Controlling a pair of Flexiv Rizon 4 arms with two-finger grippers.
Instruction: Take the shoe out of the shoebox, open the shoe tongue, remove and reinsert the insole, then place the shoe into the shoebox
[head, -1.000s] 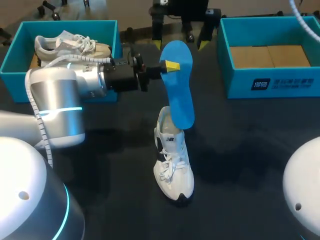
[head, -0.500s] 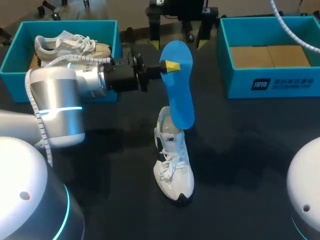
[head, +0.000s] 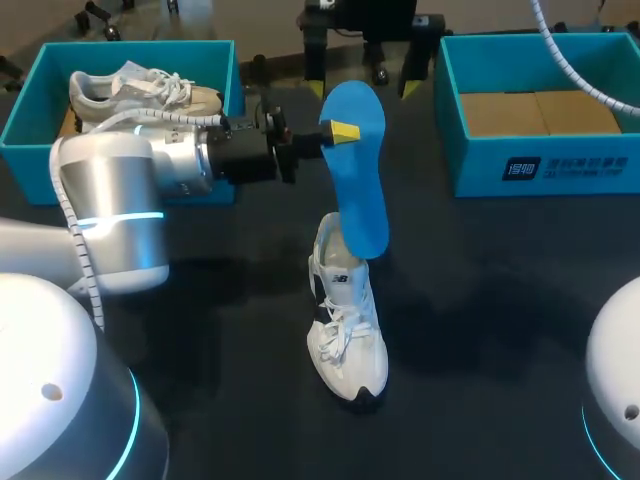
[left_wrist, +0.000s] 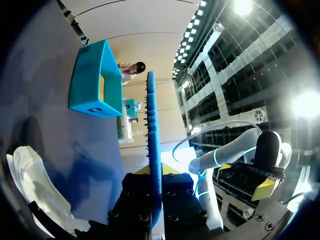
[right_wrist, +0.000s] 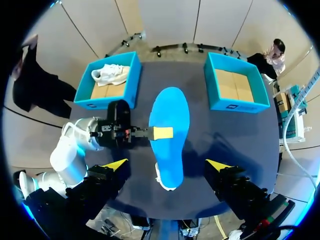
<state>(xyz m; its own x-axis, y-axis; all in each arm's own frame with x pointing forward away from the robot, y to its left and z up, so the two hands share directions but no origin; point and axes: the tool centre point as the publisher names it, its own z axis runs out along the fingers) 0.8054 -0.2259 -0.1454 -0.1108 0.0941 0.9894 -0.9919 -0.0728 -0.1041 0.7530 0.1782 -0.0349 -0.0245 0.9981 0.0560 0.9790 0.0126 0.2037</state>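
The insole (head: 362, 180) is clamped over the shoe (head: 346, 335) by the jaws of the left gripper (head: 335, 131), those of the right gripper (right_wrist: 167, 164) being set apart.

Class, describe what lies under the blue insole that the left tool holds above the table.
A white shoe sits on the dark table under the blue insole. The insole's lower end covers the shoe's heel opening, so any contact there is hidden.

The right gripper (right_wrist: 167, 165) hangs high over the table (right_wrist: 220, 135), its yellow fingertips (right_wrist: 116, 164) spread wide apart. Below, the left gripper (right_wrist: 161, 133) clamps a blue insole (right_wrist: 170, 110) at its side edge, above a white shoe (right_wrist: 166, 185). A blue box (right_wrist: 105, 102) holding a second shoe (right_wrist: 111, 74) and a cardboard-lined box (right_wrist: 240, 106) sit at neighbouring table corners.
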